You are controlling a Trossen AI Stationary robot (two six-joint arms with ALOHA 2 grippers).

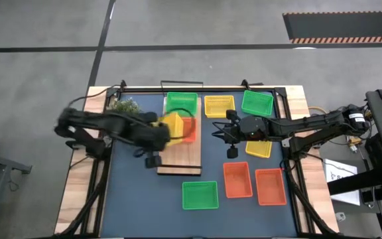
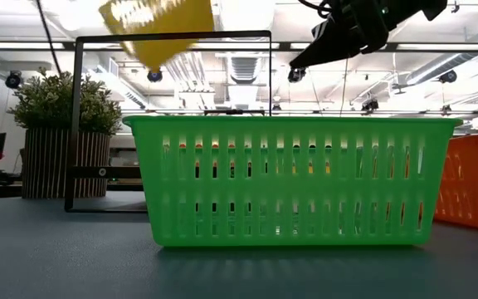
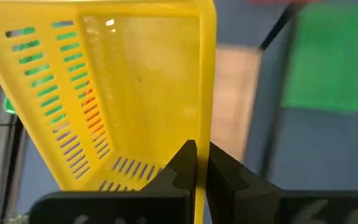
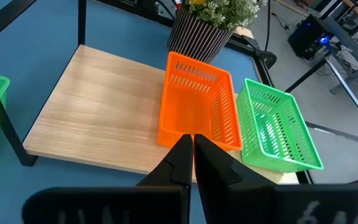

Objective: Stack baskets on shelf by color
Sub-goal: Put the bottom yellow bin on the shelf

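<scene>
1. Carrying a yellow plastic mesh basket [image 3: 135,93], the left gripper [image 3: 196,163] has its jaws pinched tight on the basket's rim, holding it tilted in the air over the light-wood plank shelf [image 1: 190,158] near the bench's back-left area
2. On the shelf already: a red-orange mesh basket [image 4: 194,106] and a green mesh basket [image 4: 275,127] side by side toward the back end; the front half of the plank is bare
3. Doing it well, my judgement: level the yellow basket first, lower it flat onto bare wood just beside the red-orange one, clear of the black rail [image 4: 2,124], release only once it sits
4. Right gripper [image 4: 191,152] hovers mid-bench, jaws closed together, holding nothing
5. Surface: dark blue tabletop [image 1: 138,199], with more yellow, green and red-orange baskets loose toward the back and front-right
6. Bushy potted plant [image 2: 60,137] at back-left corner; room behind shows ceiling lights and ducts
</scene>
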